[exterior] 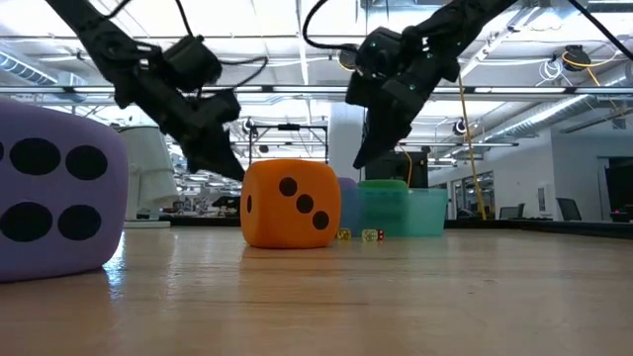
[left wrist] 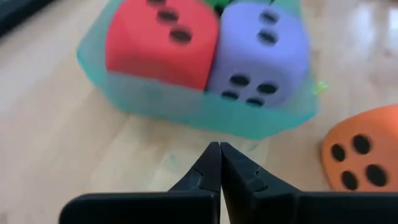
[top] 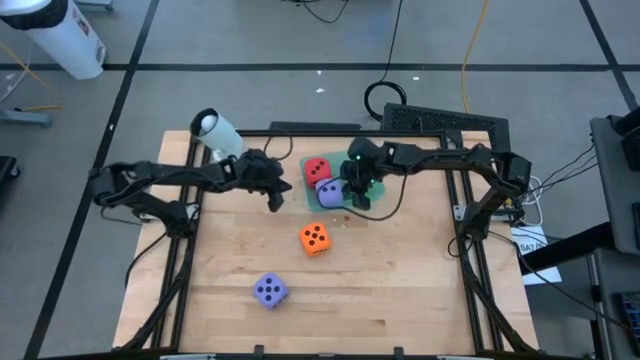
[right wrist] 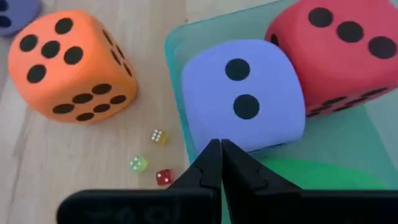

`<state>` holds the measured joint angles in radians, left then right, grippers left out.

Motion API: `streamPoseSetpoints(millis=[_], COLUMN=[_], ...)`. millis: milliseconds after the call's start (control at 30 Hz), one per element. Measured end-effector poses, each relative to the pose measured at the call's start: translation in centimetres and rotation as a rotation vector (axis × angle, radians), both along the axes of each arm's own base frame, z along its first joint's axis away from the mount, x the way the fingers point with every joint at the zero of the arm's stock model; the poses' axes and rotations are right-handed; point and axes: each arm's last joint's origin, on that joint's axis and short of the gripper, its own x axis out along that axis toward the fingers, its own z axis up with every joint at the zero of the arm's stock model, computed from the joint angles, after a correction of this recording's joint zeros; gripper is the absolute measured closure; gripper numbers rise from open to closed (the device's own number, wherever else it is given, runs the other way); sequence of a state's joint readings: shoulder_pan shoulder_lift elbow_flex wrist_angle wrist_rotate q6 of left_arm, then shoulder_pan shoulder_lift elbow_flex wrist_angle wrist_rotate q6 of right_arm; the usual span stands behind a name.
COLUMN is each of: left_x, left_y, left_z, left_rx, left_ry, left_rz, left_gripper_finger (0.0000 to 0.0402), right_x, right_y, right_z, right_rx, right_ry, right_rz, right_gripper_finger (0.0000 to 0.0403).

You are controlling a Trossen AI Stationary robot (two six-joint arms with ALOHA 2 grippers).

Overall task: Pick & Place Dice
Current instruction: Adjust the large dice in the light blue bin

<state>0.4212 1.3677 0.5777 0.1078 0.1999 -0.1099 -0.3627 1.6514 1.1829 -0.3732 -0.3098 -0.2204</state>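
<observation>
You have two dice, red [right wrist: 339, 46] and lavender [right wrist: 242, 93], in the tray [left wrist: 186, 106] just ahead of both closed, empty jaws. Orange [top: 315, 238] and a second lavender [top: 269, 290] sit on the table [top: 400, 290]. Three tiny dice [right wrist: 152, 155] lie beside the right jaws.

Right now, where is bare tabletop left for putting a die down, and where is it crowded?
Free: the wood between the orange die and the purple die, and the table's near-right part. Crowded: around the teal tray, with both grippers and three tiny dice beside it.

Green die [right wrist: 323, 177] mostly hidden under right claw [right wrist: 220, 144]; near purple die [exterior: 49, 193] cut by low-view edge.
</observation>
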Motion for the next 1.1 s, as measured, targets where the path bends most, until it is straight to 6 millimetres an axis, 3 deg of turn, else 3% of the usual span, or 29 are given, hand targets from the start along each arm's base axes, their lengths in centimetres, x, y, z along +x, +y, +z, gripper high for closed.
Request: streamPoseSetpoints(millis=[167, 400, 767, 900, 1100], left_x=[0.2, -0.1, -0.2, -0.2, -0.2], left_y=[0.8, 1.7, 2.2, 2.2, 2.2], left_z=[-1.0, -0.9, -0.7, -0.7, -0.7], left_rx=[-0.022, -0.032, -0.032, -0.031, -0.025], left_ry=[0.016, -0.007, -0.029, -0.029, -0.032], left_rz=[0.033, 0.064, 0.067, 0.067, 0.063], left_gripper_finger=[0.0395, 0.0398, 0.0394, 0.0397, 0.0394], right_x=[0.2, 0.5, 3.0, 2.9, 2.0], right_y=[0.2, -0.1, -0.5, -0.6, 0.0], right_z=[-0.2, -1.4, -4.1, -3.9, -1.3], right_rx=[-0.095, -0.083, 0.011, 0.004, -0.023], right_ry=[0.045, 0.088, -0.030, -0.020, -0.064], right_rz=[-0.091, -0.136, -0.043, -0.068, -0.073], right_gripper_finger=[0.0403, 0.0403, 0.0403, 0.0403, 0.0403])
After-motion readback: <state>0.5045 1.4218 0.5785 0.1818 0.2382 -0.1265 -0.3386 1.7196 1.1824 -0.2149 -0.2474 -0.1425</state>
